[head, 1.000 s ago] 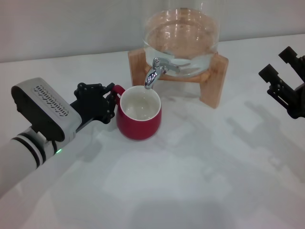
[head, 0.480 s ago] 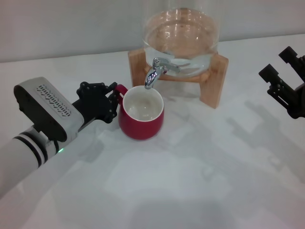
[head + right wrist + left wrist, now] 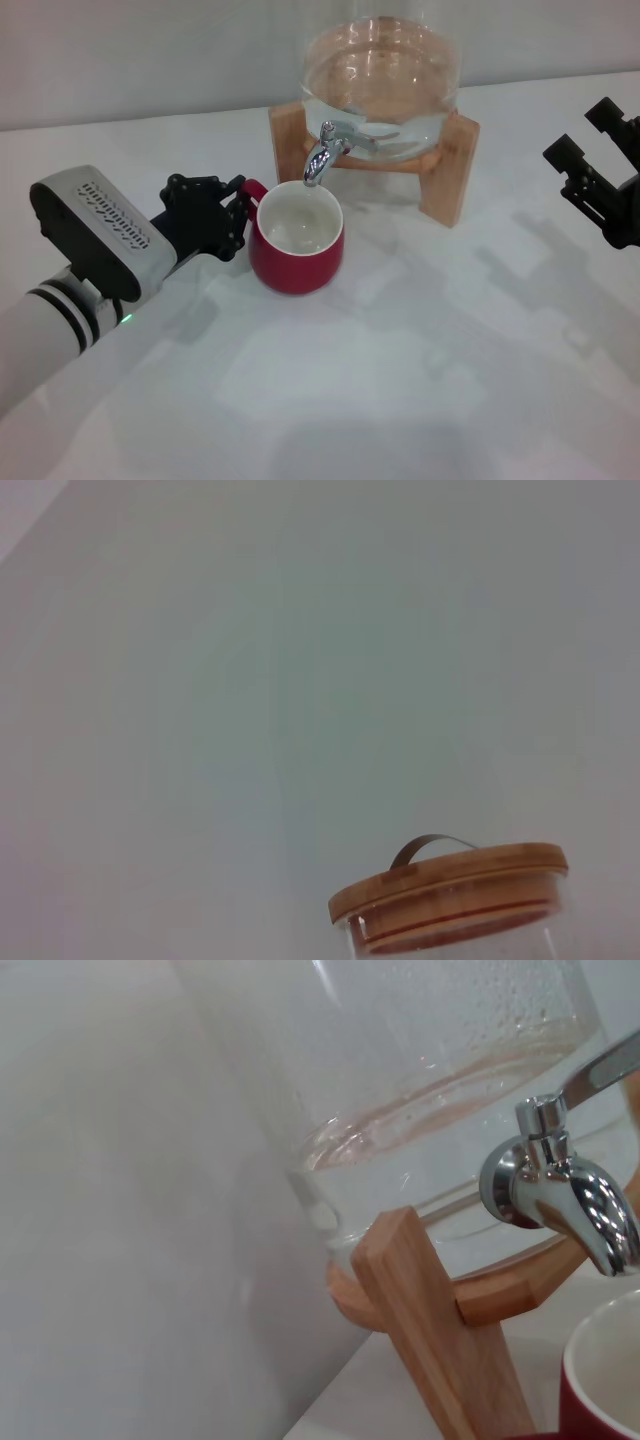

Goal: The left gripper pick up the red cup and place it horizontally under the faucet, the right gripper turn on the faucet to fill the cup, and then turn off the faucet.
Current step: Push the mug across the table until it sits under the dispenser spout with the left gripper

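Note:
The red cup (image 3: pixel 296 252) stands upright on the white table, its white inside showing, directly below the spout of the chrome faucet (image 3: pixel 322 155). My left gripper (image 3: pixel 236 214) is to the cup's left, shut on its red loop handle. The left wrist view shows the faucet (image 3: pixel 560 1185) close up, with the cup's rim (image 3: pixel 600 1380) just beneath its spout. No water is running from the spout. My right gripper (image 3: pixel 590 138) hangs open and empty at the right edge, well away from the faucet.
The clear glass dispenser (image 3: pixel 385 75) holds water and rests on a wooden stand (image 3: pixel 450 185) behind the cup. Its wooden lid (image 3: pixel 450 880) shows in the right wrist view. White table (image 3: pixel 420 360) lies in front.
The left gripper has nudged the cup a little to the right, so it sits more squarely under the spout. The right arm has not moved.

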Tool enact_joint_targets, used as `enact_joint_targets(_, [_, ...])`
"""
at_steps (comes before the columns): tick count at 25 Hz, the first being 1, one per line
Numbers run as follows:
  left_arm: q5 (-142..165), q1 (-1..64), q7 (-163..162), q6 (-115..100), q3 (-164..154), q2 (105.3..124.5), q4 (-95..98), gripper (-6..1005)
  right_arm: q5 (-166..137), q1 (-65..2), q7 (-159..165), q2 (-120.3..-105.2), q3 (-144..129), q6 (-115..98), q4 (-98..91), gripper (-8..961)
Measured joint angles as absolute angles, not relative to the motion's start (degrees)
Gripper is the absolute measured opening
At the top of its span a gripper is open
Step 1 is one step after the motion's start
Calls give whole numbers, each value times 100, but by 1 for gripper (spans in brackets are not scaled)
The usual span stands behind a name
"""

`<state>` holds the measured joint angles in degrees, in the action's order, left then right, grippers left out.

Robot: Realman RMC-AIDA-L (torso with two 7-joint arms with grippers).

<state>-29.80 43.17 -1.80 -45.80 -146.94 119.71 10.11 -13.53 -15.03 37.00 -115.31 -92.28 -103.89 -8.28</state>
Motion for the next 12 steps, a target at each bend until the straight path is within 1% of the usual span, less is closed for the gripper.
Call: enact_joint_targets(12, [-2980, 4306, -176, -4535, -14694, 11971, 1011, 105, -1353, -1496, 3700, -11531, -9228, -10388, -883, 818])
